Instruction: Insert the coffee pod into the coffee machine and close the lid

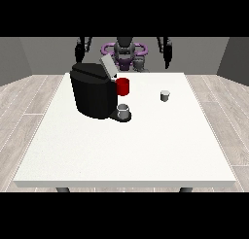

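Observation:
A black coffee machine point(92, 91) stands on the white table point(126, 150), left of the middle, with its grey lid point(108, 66) tilted up and open. A small grey cup point(123, 111) sits on the machine's base. The small grey coffee pod point(165, 95) stands alone on the table, right of the machine. Both hands hang raised behind the table's far edge: the hand at the view's left point(79, 52) beyond the machine, the hand at the view's right point(167, 53) beyond the pod. Neither touches anything.
The machine's red pod holder is just right of the machine's top. The robot's torso point(124, 53) is behind the far edge. Wooden floor surrounds the table.

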